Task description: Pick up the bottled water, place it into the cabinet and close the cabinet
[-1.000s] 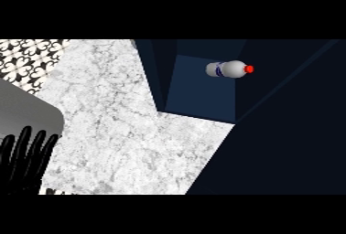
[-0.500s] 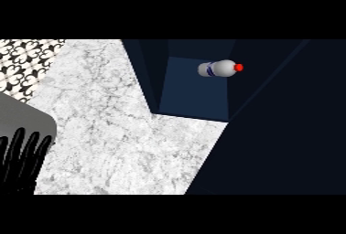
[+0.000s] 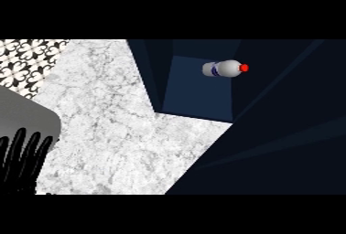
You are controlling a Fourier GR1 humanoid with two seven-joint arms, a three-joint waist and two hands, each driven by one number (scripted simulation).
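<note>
With the water bottle (image 3: 226, 68) lying inside the cabinet (image 3: 199, 87) and only the open-fingered left hand (image 3: 24, 160) in view, swing the door shut without nudging the bottle.

You have one view, from the robot's head, looking steeply down at the marble counter (image 3: 115, 137). The dark cabinet (image 3: 196, 87) sits toward one o'clock.

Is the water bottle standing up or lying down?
Lying down. The water bottle rests on its side inside the dark blue cabinet, its red cap pointing toward the view's right.
</note>
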